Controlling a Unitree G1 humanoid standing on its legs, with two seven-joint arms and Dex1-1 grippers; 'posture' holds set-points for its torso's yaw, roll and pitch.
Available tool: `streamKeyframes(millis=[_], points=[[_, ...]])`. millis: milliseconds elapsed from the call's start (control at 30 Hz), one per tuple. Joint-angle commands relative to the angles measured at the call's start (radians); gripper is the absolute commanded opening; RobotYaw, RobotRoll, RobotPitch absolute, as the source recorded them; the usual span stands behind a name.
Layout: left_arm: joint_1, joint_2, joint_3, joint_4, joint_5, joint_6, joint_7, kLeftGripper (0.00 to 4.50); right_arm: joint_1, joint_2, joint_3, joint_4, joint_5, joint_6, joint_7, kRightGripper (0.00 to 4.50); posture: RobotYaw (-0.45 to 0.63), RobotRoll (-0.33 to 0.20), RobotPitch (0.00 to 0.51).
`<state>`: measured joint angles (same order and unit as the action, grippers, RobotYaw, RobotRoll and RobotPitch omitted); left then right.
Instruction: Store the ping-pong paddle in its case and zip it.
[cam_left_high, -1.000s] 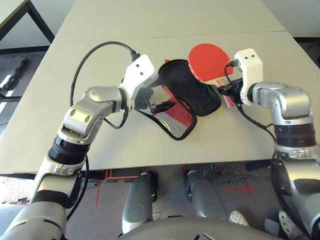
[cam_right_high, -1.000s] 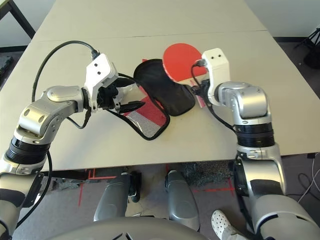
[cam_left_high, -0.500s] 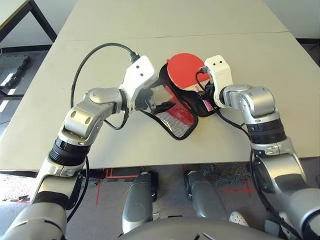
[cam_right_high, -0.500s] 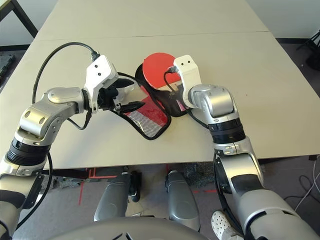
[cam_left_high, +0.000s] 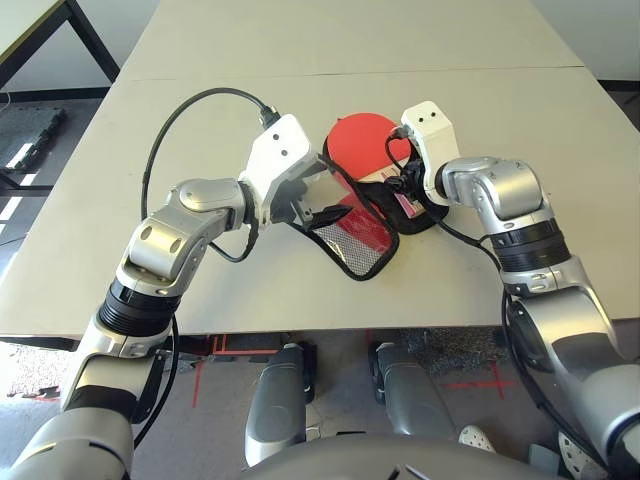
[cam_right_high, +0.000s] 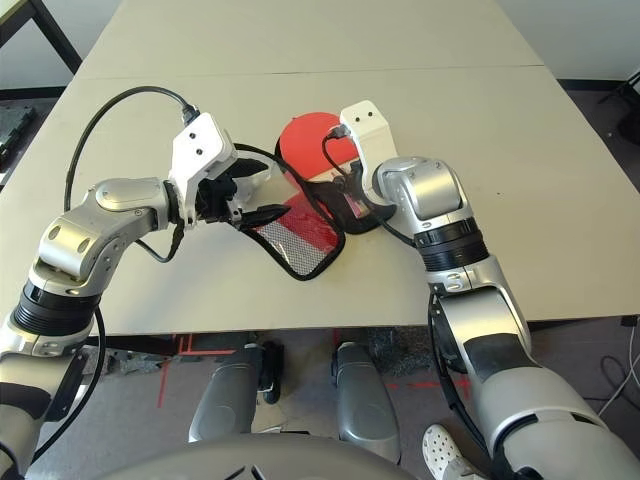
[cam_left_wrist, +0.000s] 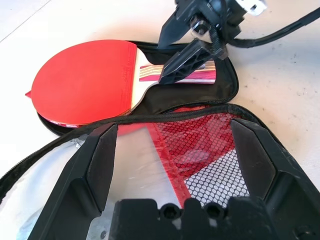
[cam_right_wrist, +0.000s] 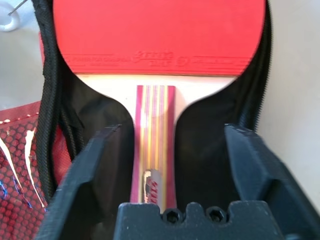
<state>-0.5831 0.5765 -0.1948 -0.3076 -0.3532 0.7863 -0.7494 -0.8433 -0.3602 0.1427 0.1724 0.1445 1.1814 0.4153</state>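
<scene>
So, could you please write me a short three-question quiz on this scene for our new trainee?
1. True or false: the ping-pong paddle lies on the open case.
2. Which end effector's fingers stand open either side of the paddle's handle? A) left end effector B) right end effector
3. Fill in: the case's zipper is still ____.

Key: 1 true; 2 B; 3 open.

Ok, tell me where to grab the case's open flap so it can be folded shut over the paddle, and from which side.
Take the flap at its black zipper rim on the free edge nearest the robot, coming from the near side. It lies folded away from the paddle, hinged along the case, so that rim can swing over.
</scene>
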Motion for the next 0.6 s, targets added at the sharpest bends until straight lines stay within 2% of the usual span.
streamKeyframes(millis=[33, 167, 200, 300, 433, 533, 600], points=[[-0.005, 0.049, 0.031, -0.042, -0.004, 0.025, -0.013, 4.50, 0.015, -0.042, -0.009, -0.060, 0.027, 0.045, 0.037, 4.47, 0.09, 0.000, 0.174], [-0.002, 0.151, 0.103, -0.054, -0.014, 0.038, -0.039, 4.50, 0.043, -0.159, -0.006, -0.120, 0.079, 0.033, 0.154, 4.47, 0.10, 0.000, 0.180], [0.007, 0.191, 0.129, -0.050, -0.014, 0.034, -0.054, 4.50, 0.053, -0.180, -0.035, -0.120, 0.093, 0.022, 0.169, 4.47, 0.11, 0.000, 0.181], [0.042, 0.297, 0.183, -0.026, -0.001, 0.013, -0.090, 4.50, 0.071, -0.221, -0.086, -0.117, 0.121, -0.018, 0.202, 4.47, 0.12, 0.000, 0.186], [0.147, 0.418, 0.241, 0.015, 0.010, -0.018, -0.146, 4.50, 0.087, -0.260, -0.134, -0.097, 0.152, -0.096, 0.262, 4.47, 0.13, 0.000, 0.187], [0.212, 0.448, 0.230, 0.042, 0.033, -0.051, -0.154, 4.50, 0.096, -0.263, -0.161, -0.064, 0.170, -0.146, 0.286, 4.47, 0.13, 0.000, 0.186], [0.236, 0.429, 0.199, 0.052, 0.052, -0.071, -0.141, 4.50, 0.105, -0.259, -0.182, -0.045, 0.183, -0.186, 0.301, 4.47, 0.13, 0.000, 0.186]])
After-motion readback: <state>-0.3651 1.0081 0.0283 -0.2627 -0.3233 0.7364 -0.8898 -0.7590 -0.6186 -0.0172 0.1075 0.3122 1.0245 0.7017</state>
